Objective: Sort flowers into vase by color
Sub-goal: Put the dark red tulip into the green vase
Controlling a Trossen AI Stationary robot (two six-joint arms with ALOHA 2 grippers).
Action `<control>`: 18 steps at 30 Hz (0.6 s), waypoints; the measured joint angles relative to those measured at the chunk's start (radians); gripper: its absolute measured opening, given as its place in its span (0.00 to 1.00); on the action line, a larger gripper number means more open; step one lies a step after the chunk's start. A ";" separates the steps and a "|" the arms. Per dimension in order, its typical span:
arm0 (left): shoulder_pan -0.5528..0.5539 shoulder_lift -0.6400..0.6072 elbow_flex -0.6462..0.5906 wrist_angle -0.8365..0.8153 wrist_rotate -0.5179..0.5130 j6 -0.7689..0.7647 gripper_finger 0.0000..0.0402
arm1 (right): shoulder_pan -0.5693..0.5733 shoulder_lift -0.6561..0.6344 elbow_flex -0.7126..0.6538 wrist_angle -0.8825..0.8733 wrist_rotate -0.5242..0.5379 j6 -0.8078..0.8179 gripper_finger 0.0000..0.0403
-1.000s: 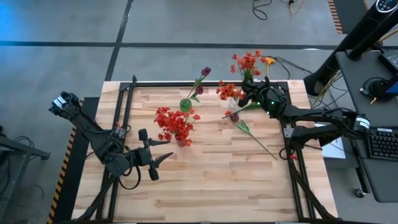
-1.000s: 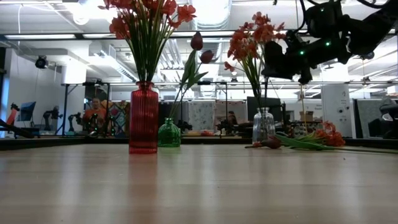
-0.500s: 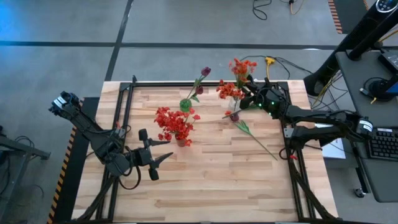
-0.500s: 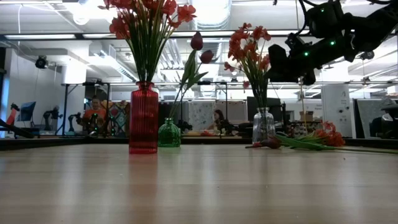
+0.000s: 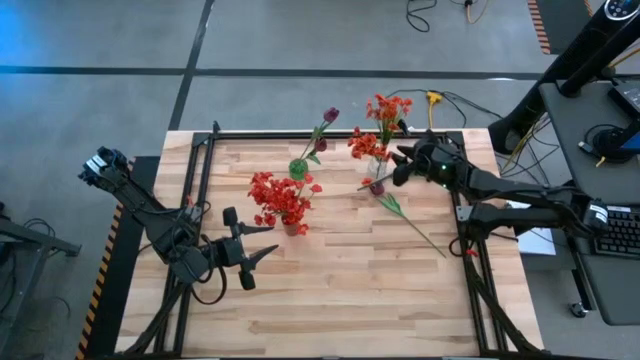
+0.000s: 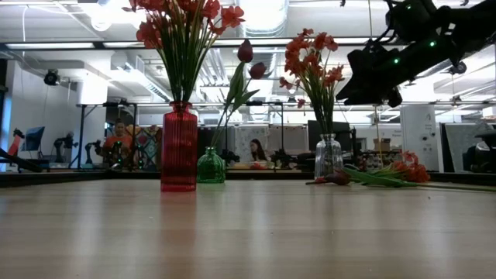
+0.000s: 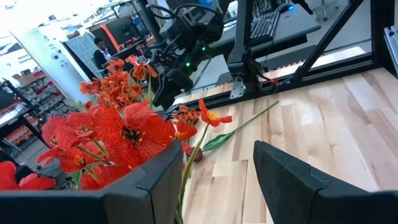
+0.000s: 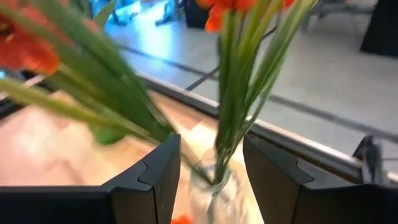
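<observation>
Flowers stand in 3 vases on the counter (image 5: 330, 290). Red blooms (image 5: 280, 196) fill the red vase (image 6: 179, 147) near the counter's middle. Purple buds (image 5: 330, 116) lean out of the green vase (image 5: 298, 168), just toward 1 o'clock from the red vase. Orange-red blooms (image 5: 383, 120) rise from the clear vase (image 6: 328, 157) at the far edge, toward 2 o'clock from the middle.

One more stem (image 5: 410, 222) lies flat on the counter toward 5 o'clock from the clear vase, its dark bud end close to the vase base and its long green stalk running away toward 4 o'clock. In the low view an orange-red cluster (image 6: 405, 170) also lies on the wood to the side of the clear vase.

The right hand (image 5: 398, 165) hovers above the counter at 3 o'clock of the clear vase, beside the stalks; its fingers (image 8: 280, 180) are spread, with the stalks and the vase neck seen between them and nothing pinched.

The left hand (image 5: 262, 254) waits near the counter's 8 o'clock side, pointing toward the red vase, fingers (image 7: 292, 180) parted and holding nothing.
</observation>
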 joint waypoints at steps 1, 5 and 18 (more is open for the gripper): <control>0.000 0.000 0.000 0.000 0.000 -0.010 0.45 | 0.008 -0.002 0.011 -0.035 -0.001 0.014 0.41; 0.000 0.000 0.000 0.006 0.000 -0.021 0.45 | 0.051 -0.003 0.060 -0.193 0.000 0.048 0.40; 0.000 0.000 0.021 0.043 0.002 -0.038 0.45 | 0.226 0.001 0.142 -0.550 0.005 0.263 0.39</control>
